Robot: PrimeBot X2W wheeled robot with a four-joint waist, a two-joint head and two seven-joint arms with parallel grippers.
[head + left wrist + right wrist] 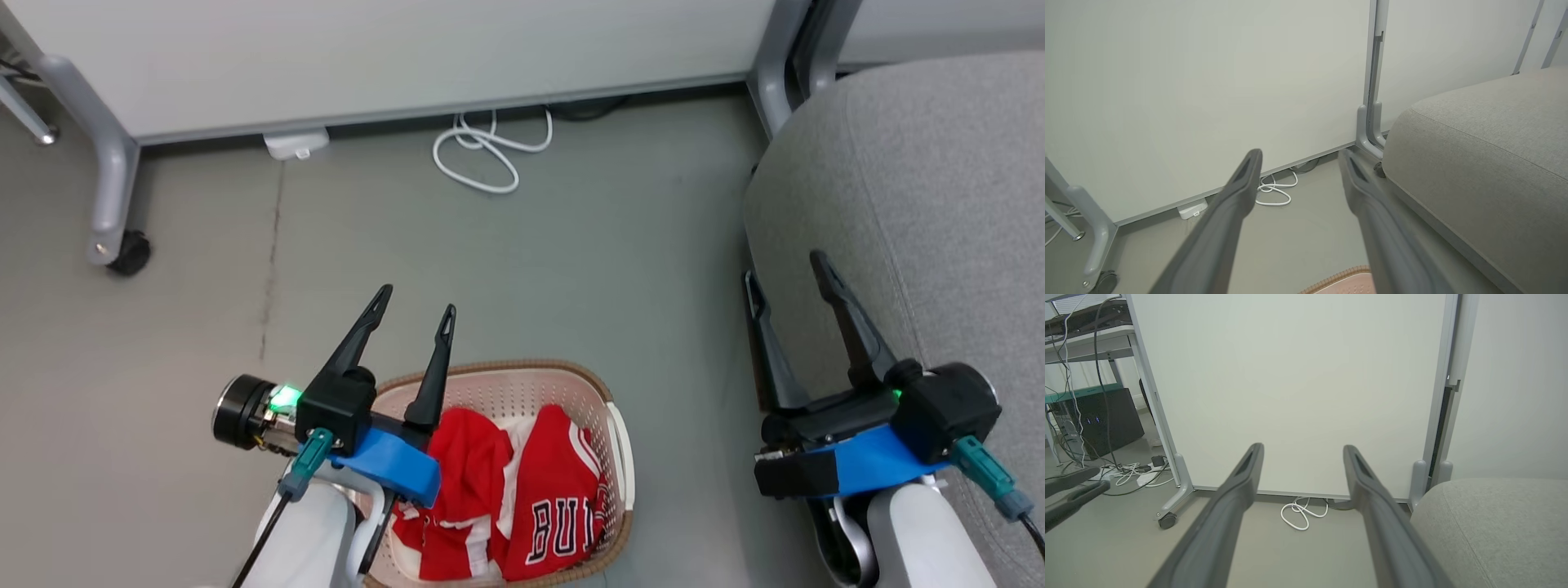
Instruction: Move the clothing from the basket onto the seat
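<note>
- Now the red garments [522, 498] lie in the basket [571, 369]; the grey seat [922, 180] stands right of it.
- Left gripper [416, 298] over the basket's left rim, right gripper [783, 265] right of the basket: both fully open, empty.
- Risk: on descent, the fingers may snag the perforated wall.

Head view looks steeply down over the basket [506, 365]; both wrist views sit low, facing the white panel [1290, 375]. All share the coiled cable [488, 149] and seat [914, 204].

Grey floor [522, 269] bears the basket [531, 392], a coiled white cable [488, 147] and the seat [922, 188]
</note>
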